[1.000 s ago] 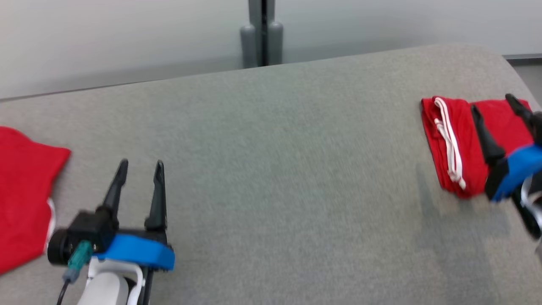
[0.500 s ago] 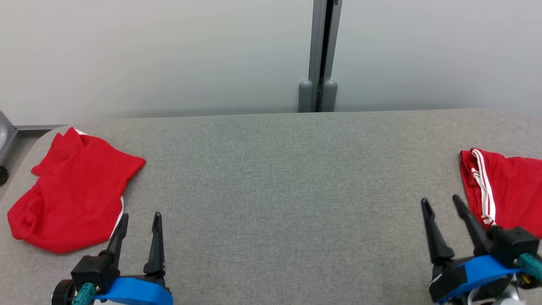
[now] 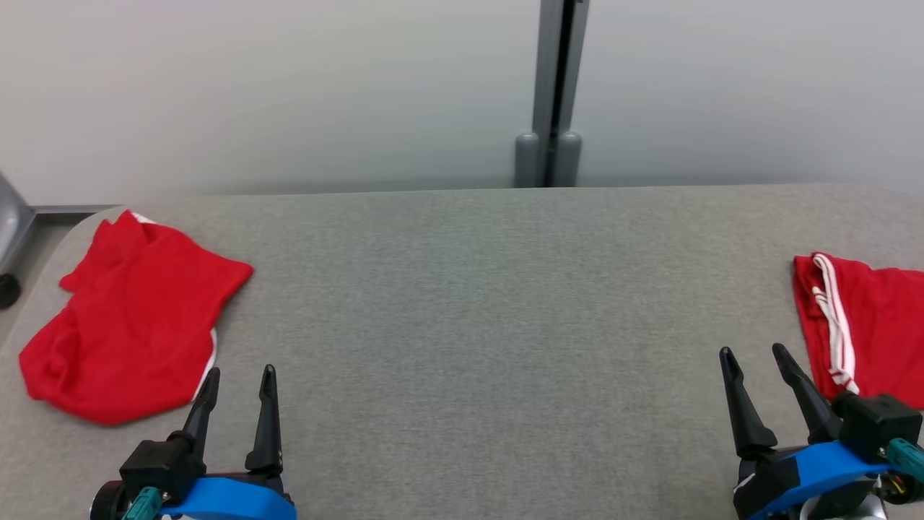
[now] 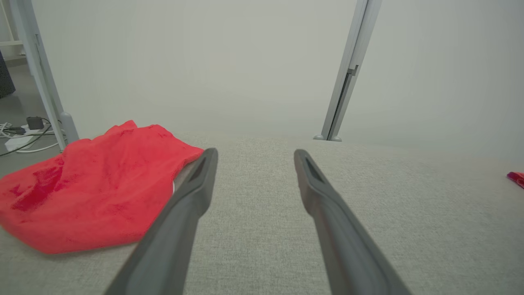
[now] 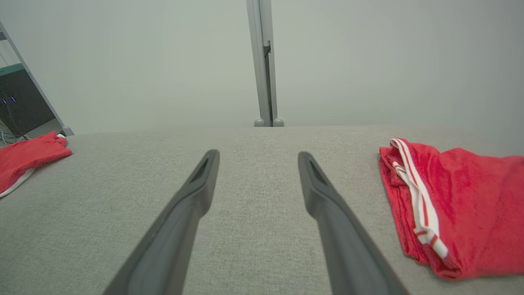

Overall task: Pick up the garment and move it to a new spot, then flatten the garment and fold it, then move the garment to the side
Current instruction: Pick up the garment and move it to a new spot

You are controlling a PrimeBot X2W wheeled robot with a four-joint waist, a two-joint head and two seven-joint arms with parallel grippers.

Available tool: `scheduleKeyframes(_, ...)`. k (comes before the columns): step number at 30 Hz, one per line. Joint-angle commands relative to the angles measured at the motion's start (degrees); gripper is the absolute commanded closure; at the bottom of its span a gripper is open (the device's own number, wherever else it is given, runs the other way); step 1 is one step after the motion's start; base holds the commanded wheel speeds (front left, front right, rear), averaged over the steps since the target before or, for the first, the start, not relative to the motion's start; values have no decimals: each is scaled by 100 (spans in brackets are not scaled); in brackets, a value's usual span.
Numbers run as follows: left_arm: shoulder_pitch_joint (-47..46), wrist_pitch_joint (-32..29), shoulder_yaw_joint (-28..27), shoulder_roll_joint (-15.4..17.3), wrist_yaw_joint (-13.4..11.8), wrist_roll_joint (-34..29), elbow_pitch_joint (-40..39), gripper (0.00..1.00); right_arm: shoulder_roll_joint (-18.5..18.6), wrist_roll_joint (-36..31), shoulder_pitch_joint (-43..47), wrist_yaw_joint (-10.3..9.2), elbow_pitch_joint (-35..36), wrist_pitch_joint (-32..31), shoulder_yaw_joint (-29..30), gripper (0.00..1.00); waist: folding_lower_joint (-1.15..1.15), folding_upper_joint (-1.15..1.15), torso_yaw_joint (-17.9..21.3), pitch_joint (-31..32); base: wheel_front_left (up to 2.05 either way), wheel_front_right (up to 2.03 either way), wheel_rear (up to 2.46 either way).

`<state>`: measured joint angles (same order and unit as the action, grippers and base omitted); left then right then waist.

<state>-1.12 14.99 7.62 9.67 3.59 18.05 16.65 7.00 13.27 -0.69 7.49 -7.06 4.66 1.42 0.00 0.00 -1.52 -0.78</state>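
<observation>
A crumpled red garment [image 3: 130, 318] lies at the left end of the grey table [image 3: 476, 303]; the left wrist view has it [image 4: 94, 188] left of the fingers. A folded red garment with white stripes [image 3: 866, 332] rests at the right end, seen close in the right wrist view [image 5: 454, 205]. My left gripper [image 3: 238, 379] hovers low at the front left, open and empty, just right of the crumpled garment. My right gripper [image 3: 754, 357] stands open and empty at the front right, just left of the folded one.
A grey post with two round feet [image 3: 548, 155] stands behind the table's far edge, against a pale wall. Cables and a plug [image 4: 24, 131] lie on the floor beyond the table's left end. Bare cloth spans the table's middle.
The head camera has swung and lifted, so more of the crumpled garment now shows. The right gripper has drawn back off the folded garment to the front right. The left gripper has shifted at the same height.
</observation>
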Motion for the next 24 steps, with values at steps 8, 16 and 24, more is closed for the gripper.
scheduleKeyframes(8, -219, 25, 29, -49, 71, -125, 33, 0, -21, -49, 134, 1, -8, 73, 90, 0, 0, 0, -908, -81, 0, 0, 0)
scheduleKeyframes(16, -174, 24, -80, 2, 58, -128, 64, 0, -34, -28, -9, 1, -43, 84, -24, 0, 0, 0, -1959, -95, 0, 0, 0)
scheduleKeyframes(24, -77, 25, -122, -20, 64, -115, 40, 0, -46, 90, -144, 1, -227, 152, -240, 0, 0, 0, -2516, -83, 0, 0, 0)
